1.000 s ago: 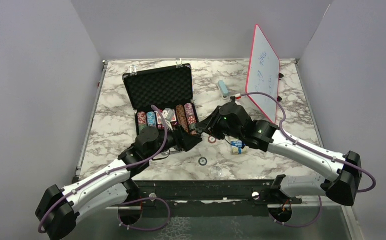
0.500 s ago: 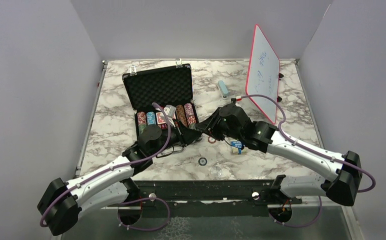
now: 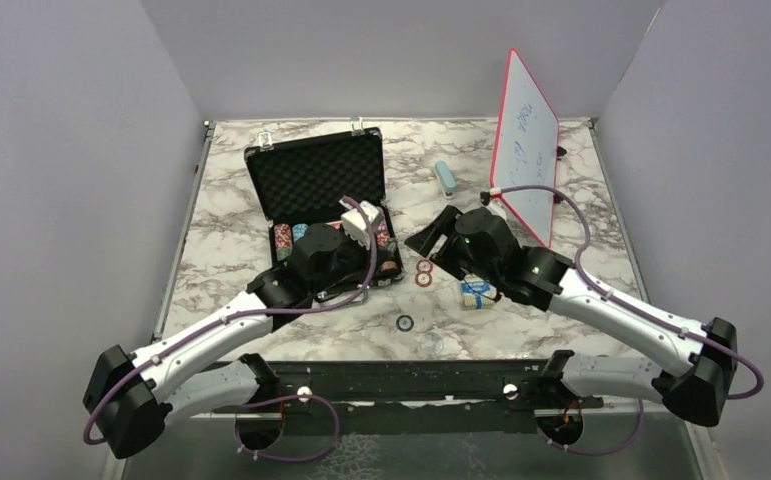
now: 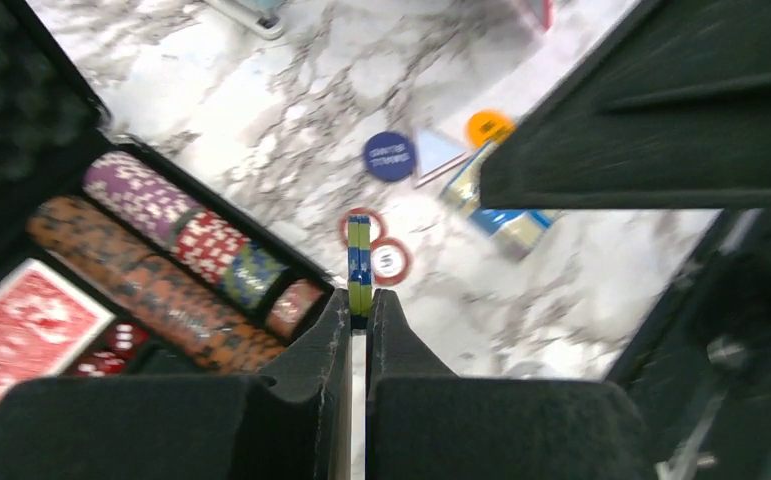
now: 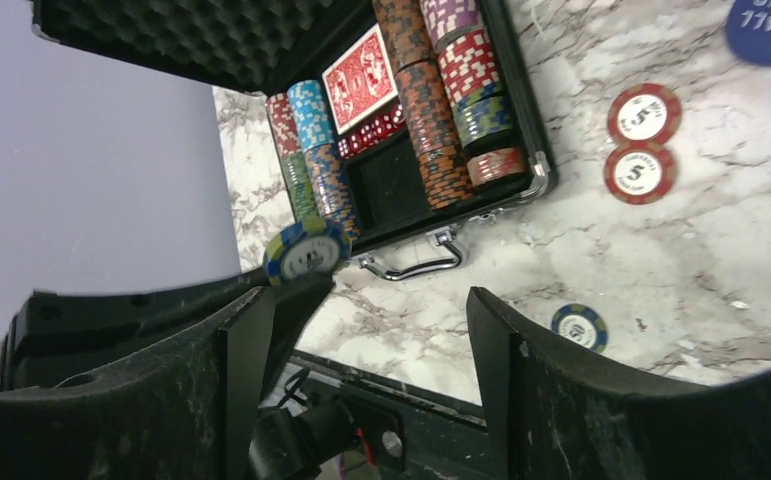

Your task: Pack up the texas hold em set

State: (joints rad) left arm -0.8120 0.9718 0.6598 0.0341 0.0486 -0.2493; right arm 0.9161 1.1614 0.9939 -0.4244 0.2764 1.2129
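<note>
Left gripper is pinched tight on a blue-and-green striped chip, held on edge past its fingertips near the right front corner of the case. That black case lies open just to the gripper's left, its foam lid propped back. Its chip rows run from the handle side toward the lid, and the rightmost seems short at the near end, though blur hides detail. Right gripper gapes empty, farther off. Two red chips lie loose beside the case.
</note>
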